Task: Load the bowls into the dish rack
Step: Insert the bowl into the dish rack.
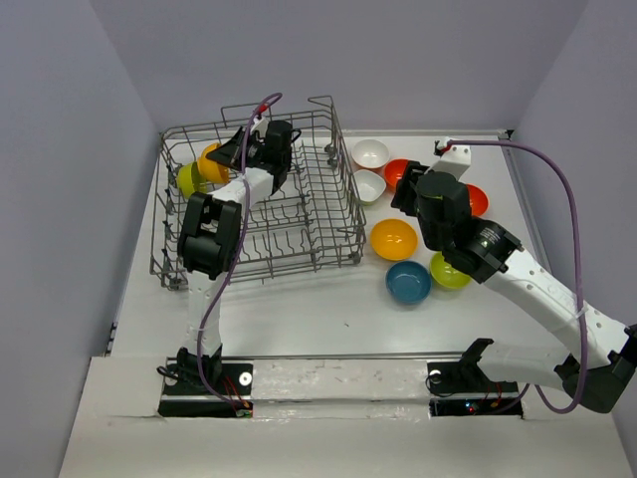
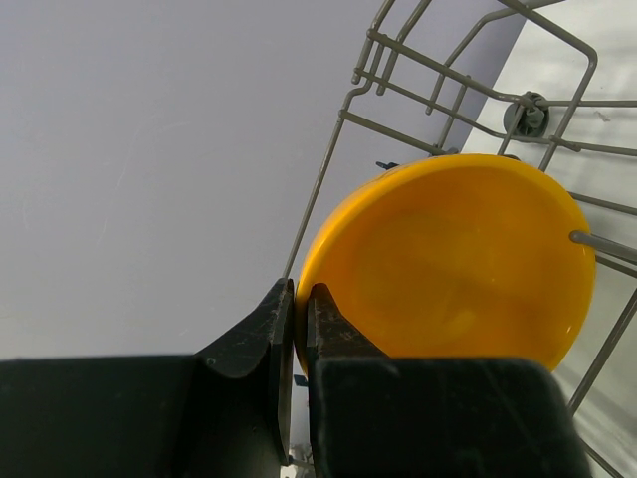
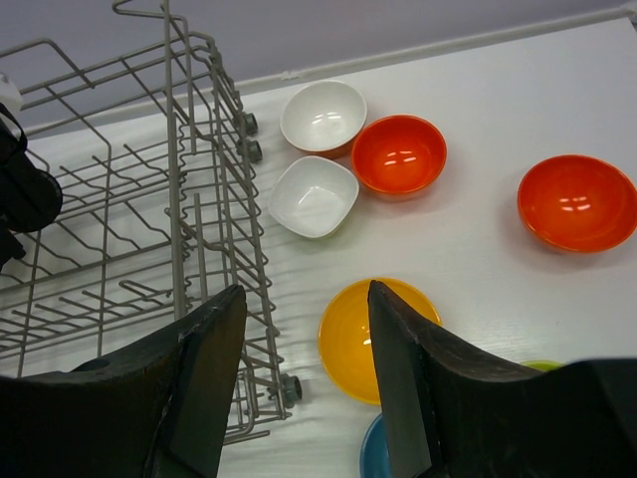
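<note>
Two bowls in the dish rack [image 1: 338,189], seven to go!
The left tool [image 2: 299,329] pinched the rim of an orange-yellow bowl [image 2: 448,259] at the rack's far-left corner, just beside a lime green bowl [image 1: 187,179] standing inside. The right tool [image 3: 304,368] hung spread and empty above the table [image 1: 318,309], where seven bowls [image 1: 393,239] sat loose right of the rack: white, red-orange, yellow, teal, green.
</note>
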{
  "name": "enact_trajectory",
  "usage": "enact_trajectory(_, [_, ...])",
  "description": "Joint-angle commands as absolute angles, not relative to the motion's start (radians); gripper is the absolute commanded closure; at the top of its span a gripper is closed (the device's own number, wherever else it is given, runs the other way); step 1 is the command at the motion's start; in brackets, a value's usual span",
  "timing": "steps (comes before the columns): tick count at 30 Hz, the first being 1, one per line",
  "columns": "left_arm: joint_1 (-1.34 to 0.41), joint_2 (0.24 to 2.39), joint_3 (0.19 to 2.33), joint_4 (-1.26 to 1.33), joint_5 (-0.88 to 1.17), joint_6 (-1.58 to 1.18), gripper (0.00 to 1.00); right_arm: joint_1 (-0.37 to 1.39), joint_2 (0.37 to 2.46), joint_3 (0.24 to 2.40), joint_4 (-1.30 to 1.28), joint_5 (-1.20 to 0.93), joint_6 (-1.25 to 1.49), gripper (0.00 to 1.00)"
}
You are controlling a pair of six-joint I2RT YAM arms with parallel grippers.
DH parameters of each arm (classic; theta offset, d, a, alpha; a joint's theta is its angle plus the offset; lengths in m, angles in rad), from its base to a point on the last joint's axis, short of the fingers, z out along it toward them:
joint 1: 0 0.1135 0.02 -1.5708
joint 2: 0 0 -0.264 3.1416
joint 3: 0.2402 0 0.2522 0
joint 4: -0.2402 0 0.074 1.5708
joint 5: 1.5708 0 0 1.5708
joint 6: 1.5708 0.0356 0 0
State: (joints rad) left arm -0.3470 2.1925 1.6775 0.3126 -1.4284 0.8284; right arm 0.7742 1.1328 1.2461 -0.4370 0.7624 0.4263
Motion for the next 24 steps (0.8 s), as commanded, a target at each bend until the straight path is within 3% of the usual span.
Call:
enact_trajectory(1, [-0.348, 2.192, 1.697, 0.354, -1.459, 0.821, 0.92, 0.779, 1.112, 1.243, -0.388, 0.773, 0.439, 0.42])
enact_trajectory(19, [-0.354, 2.215, 1.703, 0.356, -1.46, 0.821, 0.81, 0.779, 1.115, 1.246, -0.388, 0.772, 0.436, 0.42])
enact_trajectory(24, [-0.357, 2.22, 1.704, 0.356, -1.457, 0.821, 0.73, 0.779, 1.115, 1.247, -0.387, 0.77, 0.434, 0.42])
